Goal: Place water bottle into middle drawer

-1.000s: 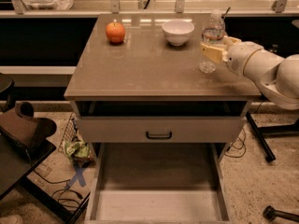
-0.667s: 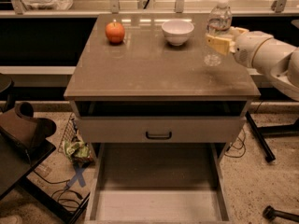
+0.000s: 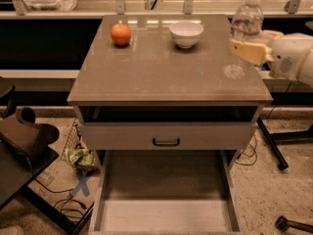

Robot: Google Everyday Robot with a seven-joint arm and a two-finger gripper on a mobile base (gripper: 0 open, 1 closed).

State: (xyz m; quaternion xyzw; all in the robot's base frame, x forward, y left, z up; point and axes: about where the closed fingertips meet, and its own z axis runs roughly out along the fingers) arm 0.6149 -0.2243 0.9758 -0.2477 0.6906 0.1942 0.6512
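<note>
The water bottle (image 3: 247, 16), clear ribbed plastic with a white cap, is held upright above the right rear edge of the brown tabletop (image 3: 161, 67). My gripper (image 3: 252, 42) comes in from the right and is shut on the bottle's lower half; a cream finger (image 3: 247, 52) covers its middle. The middle drawer (image 3: 166, 180) is pulled out wide at the bottom of the cabinet, with a dull brown floor and pale grey side walls, and nothing lies in it. It is well below and to the front left of the bottle.
An orange fruit (image 3: 121, 34) and a white bowl (image 3: 186, 33) stand at the back of the tabletop. A drawer with a grey front and black handle (image 3: 166, 137) sits above the open one. A dark chair (image 3: 24, 136) is at left, black stand legs (image 3: 274, 148) at right.
My gripper has lifted the bottle off the tabletop and carried it up and to the right, near the table's right edge. The fruit and bowl have not moved.
</note>
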